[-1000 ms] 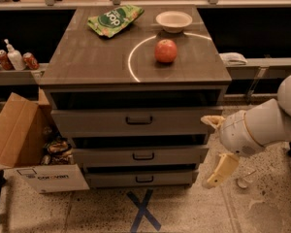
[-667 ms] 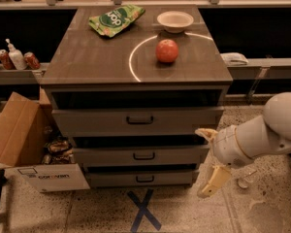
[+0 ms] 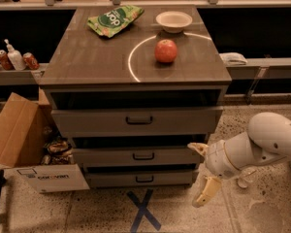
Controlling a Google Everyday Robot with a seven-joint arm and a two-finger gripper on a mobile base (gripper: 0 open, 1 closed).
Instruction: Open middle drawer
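Below front right corner of counter (image 3: 87,57): gripper (image 3: 202,171), fingers spread wide, just beside right end of middle drawer (image 3: 106,157); apple (image 3: 166,51) toward right edge; bowl (image 3: 173,21) at back edge.

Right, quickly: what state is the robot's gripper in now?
White two-finger gripper: open, holding nothing, by the right end of the wide grey-brown middle drawer.

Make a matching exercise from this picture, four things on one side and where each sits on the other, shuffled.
1. apple
2. bowl
3. green chip bag
4. pincer

A. open, just right of the middle drawer
B. rear right of the cabinet top
C. rear left of that top
D. inside the white ring

Pairs: 1-D, 2-B, 3-C, 4-A
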